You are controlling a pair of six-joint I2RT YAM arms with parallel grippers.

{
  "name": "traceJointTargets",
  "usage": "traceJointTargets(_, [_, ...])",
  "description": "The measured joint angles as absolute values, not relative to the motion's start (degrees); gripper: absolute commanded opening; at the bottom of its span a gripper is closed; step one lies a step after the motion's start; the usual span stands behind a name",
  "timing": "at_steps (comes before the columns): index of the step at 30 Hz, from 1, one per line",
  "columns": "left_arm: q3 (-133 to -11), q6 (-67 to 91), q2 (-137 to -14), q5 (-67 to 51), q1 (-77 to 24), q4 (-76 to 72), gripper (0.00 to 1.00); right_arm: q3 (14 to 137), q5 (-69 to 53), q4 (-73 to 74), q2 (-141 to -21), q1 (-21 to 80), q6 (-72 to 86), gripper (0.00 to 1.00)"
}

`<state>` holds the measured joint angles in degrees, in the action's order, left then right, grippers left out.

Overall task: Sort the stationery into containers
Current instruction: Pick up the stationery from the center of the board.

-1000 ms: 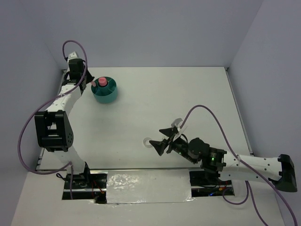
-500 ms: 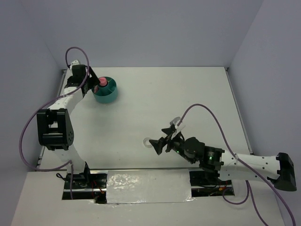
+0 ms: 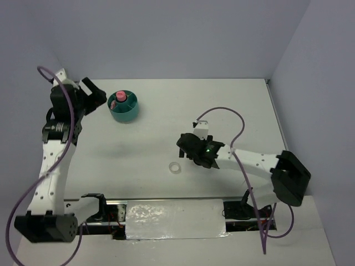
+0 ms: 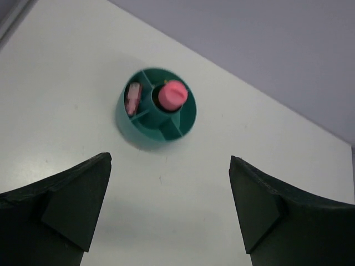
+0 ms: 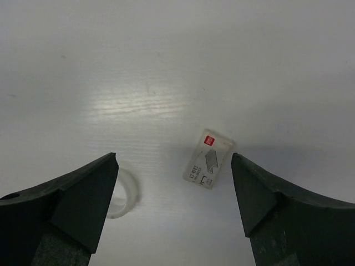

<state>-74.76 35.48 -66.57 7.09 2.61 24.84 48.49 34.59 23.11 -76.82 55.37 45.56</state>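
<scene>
The round teal organiser (image 3: 124,107) stands at the table's back left. A pink stubby stick (image 3: 120,97) stands upright in its central well (image 4: 171,94), and a second pinkish item (image 4: 132,98) lies in an outer compartment. My left gripper (image 3: 95,92) hangs open and empty just left of the organiser (image 4: 157,105), apart from it. The clear-white tape ring (image 3: 175,167) lies flat on the table. My right gripper (image 5: 175,156) is open above a small clear staple box (image 5: 209,159). The ring (image 5: 121,194) shows partly behind its left finger. From above, that gripper (image 3: 188,147) hides the box.
The white table (image 3: 233,105) is bounded by grey walls at the back and both sides. A silver foil strip (image 3: 175,219) runs along the near edge between the arm bases. The right arm's purple cable (image 3: 222,111) loops over the table.
My left gripper opened, left the second pinkish item in an outer compartment of the organiser and drew back to the left. My right arm swung from beside the tape ring to above the staple box.
</scene>
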Motion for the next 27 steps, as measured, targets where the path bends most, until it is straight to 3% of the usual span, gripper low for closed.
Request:
traceJointTargets(4, [-64.9, 31.4, -56.9, 3.7, 2.2, 28.1, 0.99, 51.4, 34.7, 28.0, -86.2, 54.6, 50.3, 0.84])
traceJointTargets(11, [-51.6, 25.2, -52.8, -0.6, 1.7, 32.5, 0.99, 51.4, 33.3, 28.9, -92.7, 52.9, 54.2, 0.66])
traceJointTargets(16, [-50.1, 23.9, -48.6, -0.8, 1.1, 33.8, 0.99, 51.5, 32.6, 27.0, -95.7, 52.6, 55.9, 0.57])
traceJointTargets(20, [-50.1, 23.9, -46.7, -0.8, 0.8, 33.1, 0.99, 51.2, 32.8, 25.5, -95.9, 52.6, 56.7, 0.32])
traceJointTargets(27, [-50.1, 24.0, -45.2, 0.2, 0.8, 33.0, 0.99, 48.9, 30.6, 19.8, -93.9, 52.4, 50.1, 0.21])
